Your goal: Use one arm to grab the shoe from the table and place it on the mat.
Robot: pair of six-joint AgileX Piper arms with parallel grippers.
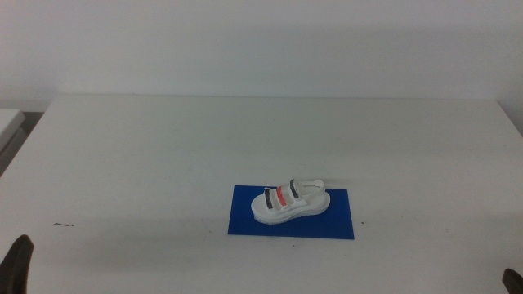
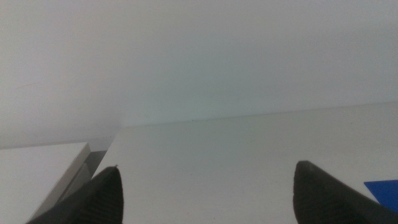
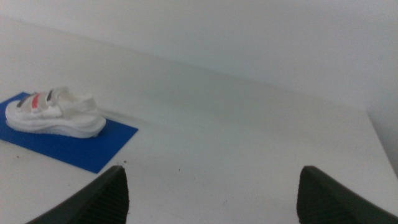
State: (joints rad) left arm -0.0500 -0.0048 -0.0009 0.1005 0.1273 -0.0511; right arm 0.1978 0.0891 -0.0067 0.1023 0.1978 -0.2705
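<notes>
Nearest the overhead camera, at the near edge of the table [image 1: 163, 163], the two waiting grippers barely show: the left gripper [image 1: 18, 263] as a dark sliver in the bottom left corner, the right gripper [image 1: 512, 280] as a smaller dark tip in the bottom right corner. In its own wrist view the left gripper [image 2: 205, 196] stands with its two dark jaws spread wide, nothing between them but bare white tabletop, and a corner of the mat [image 2: 382, 193] peeks in just past one jaw. The right gripper [image 3: 214, 196] is likewise spread wide and holds nothing, with open table ahead of it. The shoe [image 1: 289, 201] lies on the mat [image 1: 245, 220], well apart from both grippers, roughly midway between them and farther out across the table. It rests upright on its thick white sole, its black and red stripes facing up, and sits toward the far side of the blue rectangle, with bare mat showing on the side nearer the grippers. From the right wrist view the shoe [image 3: 55, 115] sits off toward the left arm's side of the gripper, and the mat [image 3: 93, 149] reaches out from under it toward that gripper. A small dark mark [image 1: 63, 224] lies on the table ahead of the left gripper.
</notes>
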